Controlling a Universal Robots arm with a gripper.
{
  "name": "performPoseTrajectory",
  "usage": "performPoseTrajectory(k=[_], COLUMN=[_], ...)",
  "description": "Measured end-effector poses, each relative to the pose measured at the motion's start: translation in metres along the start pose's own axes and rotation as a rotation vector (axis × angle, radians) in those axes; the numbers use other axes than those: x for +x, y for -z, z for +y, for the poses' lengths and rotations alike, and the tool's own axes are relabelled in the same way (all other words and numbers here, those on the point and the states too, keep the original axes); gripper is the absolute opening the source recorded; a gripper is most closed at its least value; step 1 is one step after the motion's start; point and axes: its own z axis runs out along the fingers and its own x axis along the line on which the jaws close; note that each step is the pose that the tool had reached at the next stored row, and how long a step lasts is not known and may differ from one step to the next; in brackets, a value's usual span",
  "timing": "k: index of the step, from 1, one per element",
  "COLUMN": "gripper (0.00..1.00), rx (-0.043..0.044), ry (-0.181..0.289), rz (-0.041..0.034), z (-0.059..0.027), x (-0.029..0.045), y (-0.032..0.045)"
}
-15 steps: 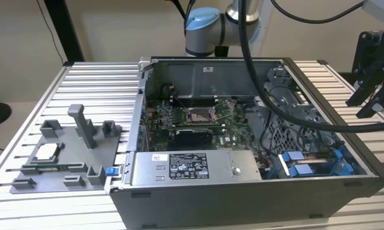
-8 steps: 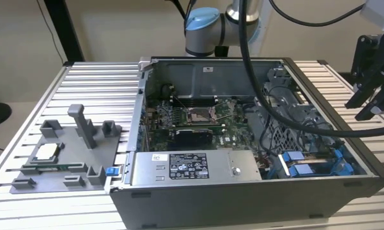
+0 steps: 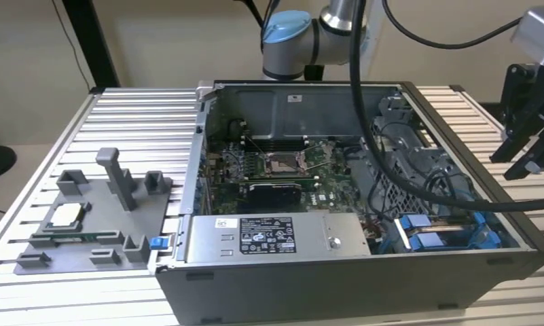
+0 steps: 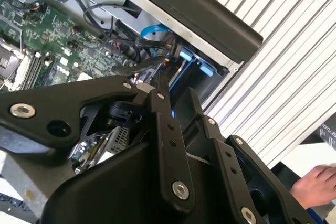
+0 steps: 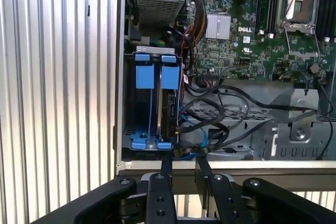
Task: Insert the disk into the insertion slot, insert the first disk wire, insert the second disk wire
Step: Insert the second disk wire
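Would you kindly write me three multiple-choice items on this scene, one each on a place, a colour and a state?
1. The grey fixture stands:
A) on the table, at the exterior view's left of the computer case
B) inside the case
C) at the exterior view's right of the case

2. The tabs on the insertion slot are:
A) red
B) blue
C) yellow

3. The gripper is:
A) shut on the disk
B) shut on a cable
C) open and empty

Answers:
1 A, it sits on the table beside the case's wall.
2 B, both show bright blue in the first wrist view.
3 C, its fingers stand apart with nothing between.
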Motion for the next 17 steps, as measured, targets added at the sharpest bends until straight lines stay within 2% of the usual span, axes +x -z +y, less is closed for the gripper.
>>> performPoseTrajectory(k=[3, 6, 11, 14, 17], gripper=[1.0, 1.0, 1.0, 1.0, 1.0], rx=[0.0007, 0.0056, 0.0033, -0.0087, -0.0311], ry=[0.0, 0.001, 0.0, -0.001, -0.004], rz=[-0.0001, 0.0002, 0.0, -0.0009, -0.003], z=[-0.0028, -0.0072, -0.0173, -0.0208, -0.0222], x=[0.0004, 0.0008, -0.0004, -0.0016, -0.0022], y=[-0.0056, -0.0087, -0.018, -0.0203, -0.0215])
